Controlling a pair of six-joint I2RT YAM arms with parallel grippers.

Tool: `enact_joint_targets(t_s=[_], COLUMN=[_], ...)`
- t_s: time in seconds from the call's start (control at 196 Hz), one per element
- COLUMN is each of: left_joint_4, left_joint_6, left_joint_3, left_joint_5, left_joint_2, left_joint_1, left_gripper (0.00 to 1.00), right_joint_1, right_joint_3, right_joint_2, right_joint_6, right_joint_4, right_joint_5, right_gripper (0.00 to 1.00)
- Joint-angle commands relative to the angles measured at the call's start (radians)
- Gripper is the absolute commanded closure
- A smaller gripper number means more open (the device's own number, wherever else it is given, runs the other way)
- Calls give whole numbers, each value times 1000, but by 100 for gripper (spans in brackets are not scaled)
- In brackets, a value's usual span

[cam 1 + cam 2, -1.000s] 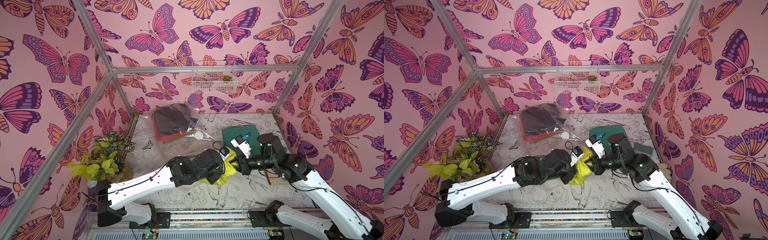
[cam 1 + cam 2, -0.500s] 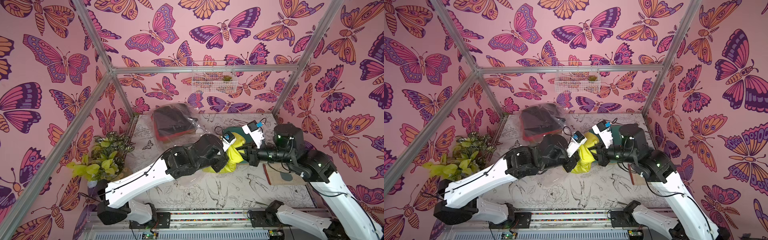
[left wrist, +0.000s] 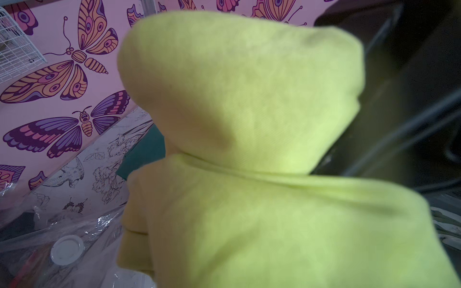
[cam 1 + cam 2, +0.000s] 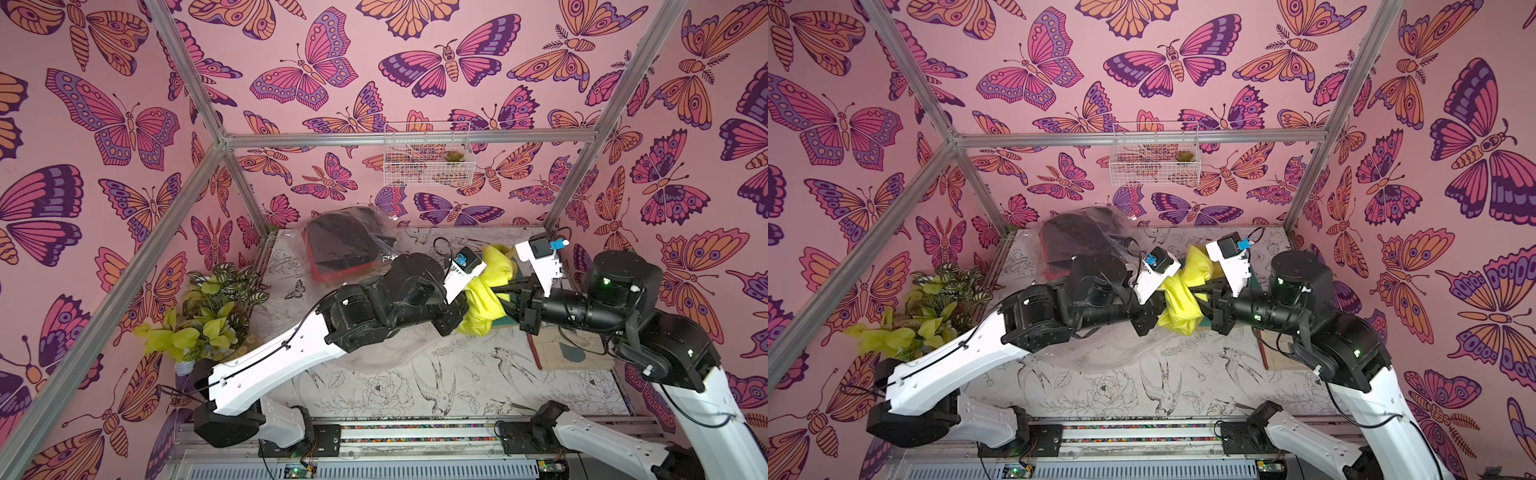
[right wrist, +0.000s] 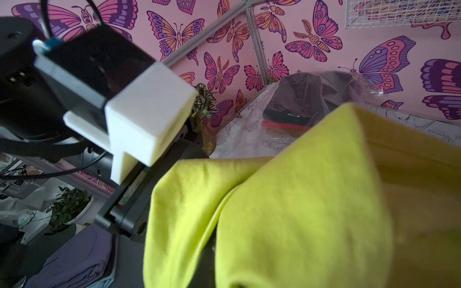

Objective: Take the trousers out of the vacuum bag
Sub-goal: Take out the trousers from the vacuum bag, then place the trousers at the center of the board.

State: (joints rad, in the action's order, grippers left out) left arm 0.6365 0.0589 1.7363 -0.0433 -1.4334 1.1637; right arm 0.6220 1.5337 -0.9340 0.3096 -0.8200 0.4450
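Two hands meet in both top views: left hand (image 4: 464,309) (image 4: 1156,309) and right hand (image 4: 505,296) (image 4: 1205,296) each pinch the yellow folded cloth trousers (image 4: 484,305) (image 4: 1183,299), raised above the worktop (image 4: 415,386), outside the crinkly transparent plastic vacuum bag (image 4: 388,243) holding black and red garments (image 4: 345,235). Left wrist view: yellow cloth (image 3: 249,124), round white valve cap (image 3: 66,249) nearby. Right wrist view: yellow cloth (image 5: 299,199) before the bag (image 5: 311,99).

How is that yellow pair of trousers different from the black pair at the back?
The yellow trousers are out of the vacuum bag; the black trousers lie inside it. The yellow trousers hang above the table, pinched between the left gripper and the right gripper; the black trousers rest at the back, untouched. The yellow trousers are bunched and drooping; the black trousers are folded flat. Both are plain cloth.
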Motion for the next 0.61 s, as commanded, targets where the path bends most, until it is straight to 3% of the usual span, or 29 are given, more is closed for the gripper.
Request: enact_joint_targets(t_s=[0.0, 0.362, 0.459, 0.602], left_joint_4=[-117, -150, -153, -167], left_joint_6=[-25, -46, -59, -102], left_joint_3=[12, 10, 38, 87], left_joint_5=[59, 36, 42, 23], left_joint_2=[-50, -122, -146, -195], left_joint_1=[2, -68, -90, -117], left_gripper=[100, 100, 100, 100], right_joint_1=[18, 9, -26, -111], right_joint_3=[19, -36, -40, -32], right_joint_2=[-2, -31, -49, -80], right_joint_6=[4, 127, 153, 169], right_joint_4=[161, 117, 109, 108], right_joint_5=[-46, -548, -606, -596], right_gripper=[100, 100, 100, 100])
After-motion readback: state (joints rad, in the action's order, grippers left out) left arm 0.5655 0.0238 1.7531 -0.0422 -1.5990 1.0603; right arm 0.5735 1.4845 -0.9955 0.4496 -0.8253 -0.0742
